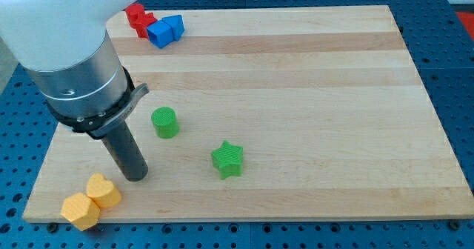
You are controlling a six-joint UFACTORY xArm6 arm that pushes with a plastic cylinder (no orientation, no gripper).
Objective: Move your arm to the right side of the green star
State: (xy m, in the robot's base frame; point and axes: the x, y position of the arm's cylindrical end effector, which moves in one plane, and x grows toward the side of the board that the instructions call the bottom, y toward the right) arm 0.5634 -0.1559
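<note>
My tip [136, 176] sits on the wooden board [296, 130], no gripper, just a bare rod. Green star [227, 159] lies well to the view's right of it, green cylinder [165, 122] between, higher up. Two yellow blocks [92, 201] just below my tip; red block [138, 18] and blue block [164, 30] touching at the view's top left.

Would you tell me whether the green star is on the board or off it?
On it: the green star lies flat on the wooden board, well inside its edges.

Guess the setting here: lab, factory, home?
Likely a robotics lab bench: a wooden board on a blue perforated table, small coloured blocks like the green star, and my tip left of it.
</note>
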